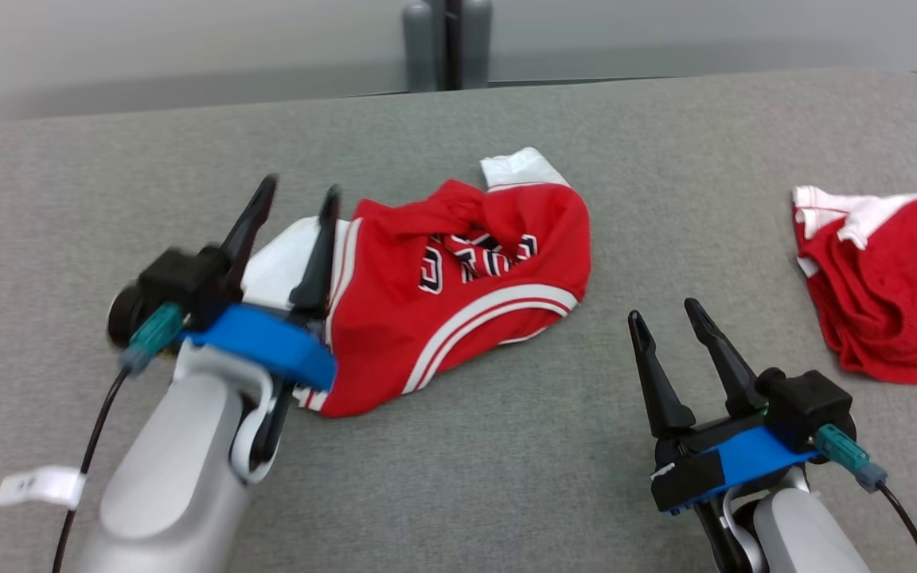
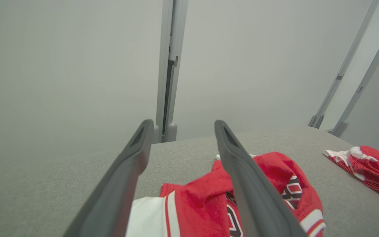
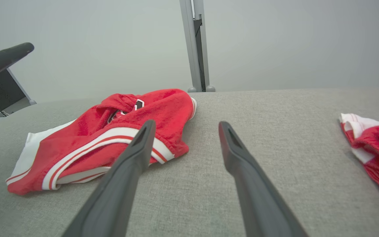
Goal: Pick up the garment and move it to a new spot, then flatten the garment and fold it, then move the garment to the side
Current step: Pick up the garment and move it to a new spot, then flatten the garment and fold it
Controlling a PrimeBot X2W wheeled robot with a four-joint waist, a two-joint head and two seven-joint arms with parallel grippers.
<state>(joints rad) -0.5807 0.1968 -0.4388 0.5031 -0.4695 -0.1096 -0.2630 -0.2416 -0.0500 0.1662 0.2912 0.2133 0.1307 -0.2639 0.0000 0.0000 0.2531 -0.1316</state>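
Left fingers apart over garment; right fingers apart; head view shows cable tag.

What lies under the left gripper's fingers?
The white-and-red edge of the crumpled jersey, on the grey table; the left gripper is open above it. Cloth behind the fingers is hidden.

Crumpled red garment, perhaps a jersey

garment: lettering folded in, unreadable; white end partly behind blurred left gripper
second garment: cropped by picture's right edge
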